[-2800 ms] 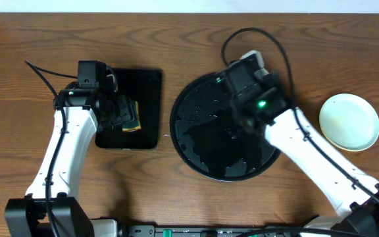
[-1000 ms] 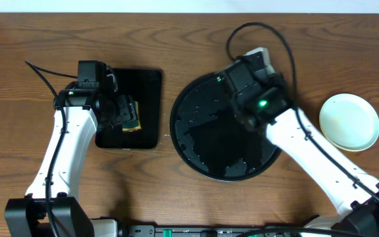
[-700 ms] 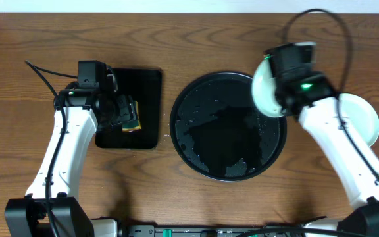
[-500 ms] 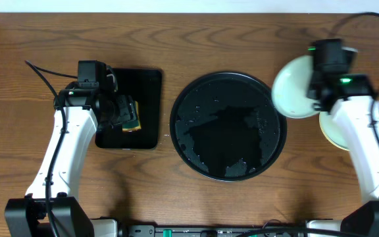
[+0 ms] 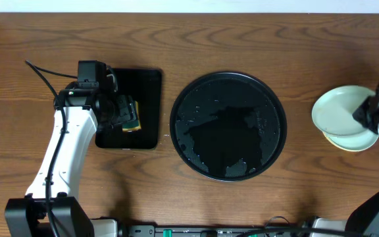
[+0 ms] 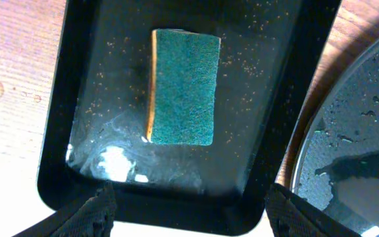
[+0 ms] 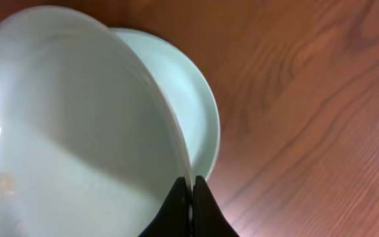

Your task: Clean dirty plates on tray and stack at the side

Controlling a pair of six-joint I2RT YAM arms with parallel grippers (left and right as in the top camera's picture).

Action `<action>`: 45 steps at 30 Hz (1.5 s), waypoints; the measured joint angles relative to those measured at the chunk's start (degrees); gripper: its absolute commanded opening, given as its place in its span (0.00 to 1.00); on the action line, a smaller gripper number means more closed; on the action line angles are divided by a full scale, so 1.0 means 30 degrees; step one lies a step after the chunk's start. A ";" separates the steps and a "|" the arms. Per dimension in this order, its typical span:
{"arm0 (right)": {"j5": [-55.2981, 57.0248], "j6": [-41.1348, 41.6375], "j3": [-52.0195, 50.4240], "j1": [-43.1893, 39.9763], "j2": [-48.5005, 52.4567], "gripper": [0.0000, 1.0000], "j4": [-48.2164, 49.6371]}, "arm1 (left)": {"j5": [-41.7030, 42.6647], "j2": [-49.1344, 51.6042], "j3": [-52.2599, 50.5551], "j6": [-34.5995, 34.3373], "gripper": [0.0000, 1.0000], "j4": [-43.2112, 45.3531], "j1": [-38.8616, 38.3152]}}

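The round black tray (image 5: 227,125) sits mid-table, wet and with no plate on it; its rim also shows in the left wrist view (image 6: 357,164). My right gripper (image 5: 366,110) is at the far right, shut on the rim of a pale mint plate (image 5: 337,108). It holds the plate tilted just above another pale plate (image 5: 351,140) lying on the table. In the right wrist view my fingers (image 7: 191,187) pinch the held plate (image 7: 77,118) over the lower plate (image 7: 199,105). My left gripper (image 5: 125,113) is open and empty above a sponge.
A smaller rectangular black tray (image 5: 149,85) on the left holds a green and yellow sponge (image 6: 183,85) in a wet film. My left gripper's open fingers (image 6: 193,210) hover over that tray's near edge (image 6: 176,197). Bare wooden table surrounds both trays.
My right gripper lifted the mint plate off the round tray and carried it right, over the plate at the side. The left arm has not moved.
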 measured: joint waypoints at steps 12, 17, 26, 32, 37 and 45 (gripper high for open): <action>-0.0641 0.0124 -0.2171 -0.2280 0.0007 0.38 0.3060 | 0.0000 0.0000 0.0000 0.0000 0.74 -0.0051 0.0000; -0.2142 -0.0007 -0.2178 -0.2317 0.0007 0.54 0.3956 | 0.0000 0.0000 0.0000 0.0000 0.74 -0.0073 0.0000; -0.9442 -0.2142 -0.2178 -0.1683 0.0007 0.60 0.4255 | 0.0000 0.0000 0.0000 0.0153 0.82 -0.0066 0.0000; -1.1978 -0.4138 -0.2135 0.1275 0.0007 0.85 0.3869 | 0.0000 0.0000 0.0000 0.1545 0.86 -0.0036 0.0000; -1.0018 -0.4940 -0.1639 0.3759 0.0000 0.99 0.1151 | -0.0415 0.0000 0.0000 0.2229 0.87 -0.1938 0.0000; -0.8845 -0.5078 -0.1472 0.4299 -0.0393 0.99 -0.2280 | -0.0954 -0.0277 -0.0058 0.2244 0.87 -0.4787 0.0007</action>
